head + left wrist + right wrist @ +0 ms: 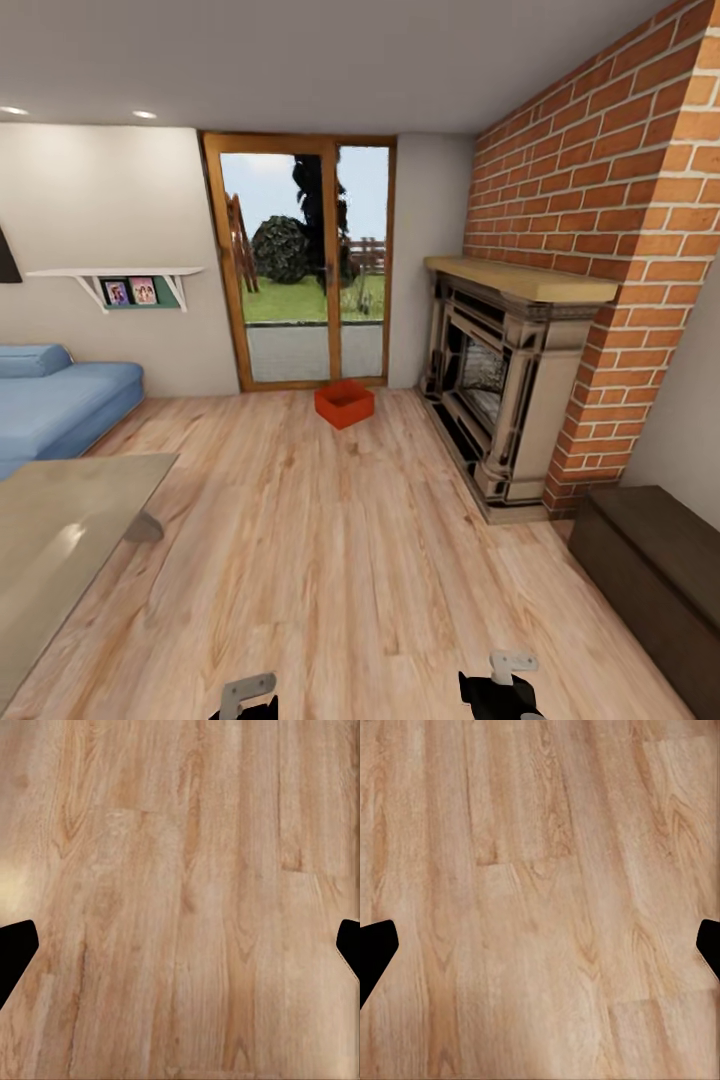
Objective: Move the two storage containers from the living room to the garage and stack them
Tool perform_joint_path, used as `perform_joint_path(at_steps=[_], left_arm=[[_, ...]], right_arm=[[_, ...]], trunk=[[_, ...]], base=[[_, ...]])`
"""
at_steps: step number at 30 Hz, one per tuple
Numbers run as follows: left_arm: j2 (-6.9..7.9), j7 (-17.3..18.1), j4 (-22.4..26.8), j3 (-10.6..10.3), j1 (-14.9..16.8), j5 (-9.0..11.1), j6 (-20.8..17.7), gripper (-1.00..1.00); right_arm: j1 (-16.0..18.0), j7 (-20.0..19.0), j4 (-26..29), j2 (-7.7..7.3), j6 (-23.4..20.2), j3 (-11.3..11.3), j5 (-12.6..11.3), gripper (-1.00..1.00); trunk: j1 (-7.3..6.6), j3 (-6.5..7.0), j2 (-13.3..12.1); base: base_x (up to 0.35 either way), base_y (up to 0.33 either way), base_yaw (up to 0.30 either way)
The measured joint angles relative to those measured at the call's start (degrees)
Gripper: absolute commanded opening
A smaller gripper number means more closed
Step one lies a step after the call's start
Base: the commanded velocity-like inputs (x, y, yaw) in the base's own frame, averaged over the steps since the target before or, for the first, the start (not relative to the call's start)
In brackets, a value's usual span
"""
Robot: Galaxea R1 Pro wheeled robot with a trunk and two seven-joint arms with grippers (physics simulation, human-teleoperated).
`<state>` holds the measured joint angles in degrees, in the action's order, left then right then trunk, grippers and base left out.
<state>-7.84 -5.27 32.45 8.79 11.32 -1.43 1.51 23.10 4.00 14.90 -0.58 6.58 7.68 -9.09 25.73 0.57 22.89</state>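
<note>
I am in the living room, on light wood-plank flooring (pixel 330 560). One rust-red open-top storage container (pixel 344 403) sits on the planks far ahead, just in front of the wood-framed glass doors (pixel 300 260). My left gripper (pixel 245 698) and right gripper (pixel 500 685) hang low at the near edge of the head view, far from the container. In the left wrist view the left gripper (pixel 180 952) is open over bare planks. The right gripper (pixel 540 952) is likewise open with nothing between its fingers. The garage is out of view.
A beige ornate fireplace (pixel 495 390) with a wooden mantel stands against the brick wall on the right, and a dark low cabinet (pixel 650 570) is nearer on the right. A blue seat (pixel 55 400) and a glass table (pixel 60 530) occupy the left.
</note>
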Motion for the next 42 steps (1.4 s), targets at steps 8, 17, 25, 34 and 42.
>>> perform_joint_path(at_steps=[8,17,25,34,42], left_arm=[[0.03,0.0,0.0,0.0,0.0,-0.01,0.0,1.0],[0.0,0.0,0.0,0.0,0.0,0.0,0.0,1.0],[0.0,0.0,0.02,0.01,-0.01,-0.02,0.0,1.0],[0.0,0.0,0.02,0.01,0.0,-0.01,0.0,1.0],[0.0,0.0,0.0,0.0,0.0,-0.02,0.0,1.0]], right_arm=[[0.0,0.0,0.0,0.0,0.0,0.01,0.01,1.0],[0.0,0.06,0.0,0.0,0.0,0.06,0.01,1.0],[0.02,0.01,-0.02,0.01,0.01,0.09,0.01,1.0],[0.02,0.04,-0.02,0.01,0.01,0.09,0.01,1.0],[0.0,0.01,0.0,0.0,0.0,0.09,0.01,1.0]], trunk=[[0.0,0.0,0.0],[0.0,0.0,0.0],[0.0,0.0,0.0],[0.0,0.0,0.0],[0.0,0.0,0.0]], base=[[0.302,-0.212,0.0],[0.302,-0.212,0.001],[0.302,-0.212,0.218],[0.302,-0.212,0.277],[0.302,-0.212,0.13]])
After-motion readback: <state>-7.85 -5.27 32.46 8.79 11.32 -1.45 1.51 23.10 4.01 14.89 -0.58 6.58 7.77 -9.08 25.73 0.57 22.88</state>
